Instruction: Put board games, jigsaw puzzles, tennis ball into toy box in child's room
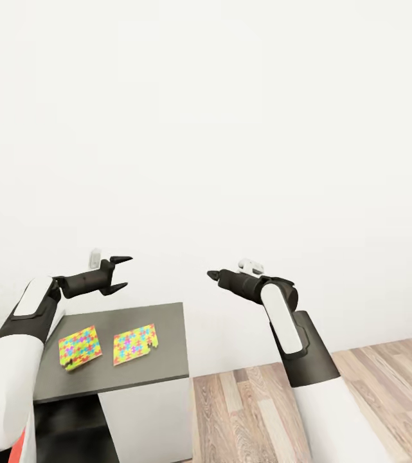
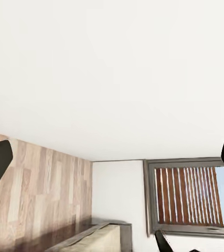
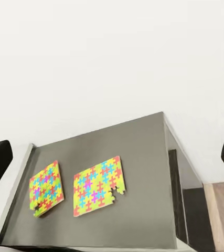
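Facing a bare white wall, the robot stood at the corner of a dark grey table (image 1: pixel 167 334) w/ both arms raised and nothing in either. The left gripper (image 1: pixel 121 273) hung above the table's back edge, its 2 black fingers spread apart and empty. The right gripper (image 1: pixel 213 274) pointed toward the left one, out past the table's side over the wood floor (image 1: pixel 373 373); in the head view its tip looked like 1 closed point, but the right wrist view showed a dark finger at each picture edge, well apart, so I judged it parted, also empty.

The 2 jigsaw puzzles (image 1: pixel 80 347) (image 1: pixel 135 344) lay flat side by side on the table, near each other but not touching, neither in the bin. In the right wrist view (image 3: pixel 45 188) (image 3: pixel 97 186) the one nearer the table's middle had a notch missing at 1 corner.

The left wrist view looked off across the room: floor, a window with slatted blinds (image 2: pixel 188 191) and a beige slab low down, prob. the bed (image 2: pixel 98 239).

Progress, as I read it: no toy could be confirmed as put away. At least the 2 puzzles remained to be picked up, and the bin, ball and games still had to be located.
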You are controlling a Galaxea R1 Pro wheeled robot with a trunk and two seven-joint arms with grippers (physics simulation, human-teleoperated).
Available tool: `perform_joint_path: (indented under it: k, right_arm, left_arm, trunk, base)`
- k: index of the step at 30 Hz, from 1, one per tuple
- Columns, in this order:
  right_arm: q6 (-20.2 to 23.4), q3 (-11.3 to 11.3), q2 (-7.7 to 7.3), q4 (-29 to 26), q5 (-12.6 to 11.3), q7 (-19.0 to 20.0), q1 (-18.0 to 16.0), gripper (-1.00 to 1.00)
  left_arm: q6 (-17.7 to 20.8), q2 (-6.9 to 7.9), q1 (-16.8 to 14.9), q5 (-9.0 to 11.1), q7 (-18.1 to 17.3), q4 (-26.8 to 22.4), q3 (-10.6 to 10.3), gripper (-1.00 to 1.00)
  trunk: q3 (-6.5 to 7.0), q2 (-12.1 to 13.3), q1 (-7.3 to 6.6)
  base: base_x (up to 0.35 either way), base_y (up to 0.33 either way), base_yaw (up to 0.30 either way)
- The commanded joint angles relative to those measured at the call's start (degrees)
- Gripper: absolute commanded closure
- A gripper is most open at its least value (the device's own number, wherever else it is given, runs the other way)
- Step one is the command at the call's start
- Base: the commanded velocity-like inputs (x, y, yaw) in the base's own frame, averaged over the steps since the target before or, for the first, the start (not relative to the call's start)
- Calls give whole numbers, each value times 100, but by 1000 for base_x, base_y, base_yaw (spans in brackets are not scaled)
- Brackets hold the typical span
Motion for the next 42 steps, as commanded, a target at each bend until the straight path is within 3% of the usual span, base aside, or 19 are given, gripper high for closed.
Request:
perform_joint_path:
  k: [1, 6, 11, 14, 17, 20, 24, 28, 33, 41, 42]
  right_arm:
    - [5, -20, -14, 36, -61, -59, -3, -100]
    - [-15, -67, -67, 284, -55, -86, -3, -100]
    - [-94, -121, -170, 1007, -19, -105, -3, -100]
    - [-368, -202, -261, 1585, 3, -100, -3, -100]
    - [-912, -243, -515, 2372, 23, -82, -3, -100]
    - [-1286, -230, -675, 2954, 35, -70, -3, -100]
    - [-1678, -199, -767, 3567, 49, -59, -3, -100]
    - [-2026, -143, -793, 3809, 156, -56, -3, -100]
    - [-2361, -107, -733, 4457, 616, -49, 1, -100]
    - [-2732, -83, -655, 4770, 722, -50, 0, -100]
    - [-2982, -80, -582, 4892, 726, -48, 71, -100]
  left_arm:
    - [22, 9, 3, 27, 60, -4, 12, -100]
    - [6, 29, 18, -126, 63, 0, 17, -100]
    - [-5, 34, 21, -188, 64, -2, 20, -100]
    - [-12, 35, 25, -200, 67, 1, 20, -100]
    - [-15, 35, 24, -211, 68, 3, 20, -100]
    - [-16, 35, 21, -215, 69, 4, 20, -100]
    - [-17, 35, 21, -218, 71, 5, 20, -100]
    - [-17, 37, 21, -218, 70, 5, 20, -100]
    - [-17, 98, 27, -218, 67, 5, 20, -100]
    - [-17, 141, 29, -235, 62, 5, 20, -100]
    - [-17, 147, 78, -489, 66, 5, 22, -100]
  trunk:
    - [-7, -5, 2]
    - [-28, -5, 2]
    - [-56, -5, 2]
    - [-75, -5, 2]
    - [-95, -5, 2]
    - [-116, -5, 2]
    - [-144, -5, 2]
    - [-161, -5, 2]
    - [-166, -5, 2]
    - [-166, -5, 2]
    - [-166, -5, 2]
  base:
    - [0, 0, -260]
    - [0, 0, -260]
    - [0, 0, -232]
    - [0, 0, -216]
    - [0, 0, -210]
    - [0, 0, -199]
    - [0, 0, -186]
    - [0, 0, -99]
    - [0, 0, -21]
    - [0, 0, -2]
    - [0, 0, 0]
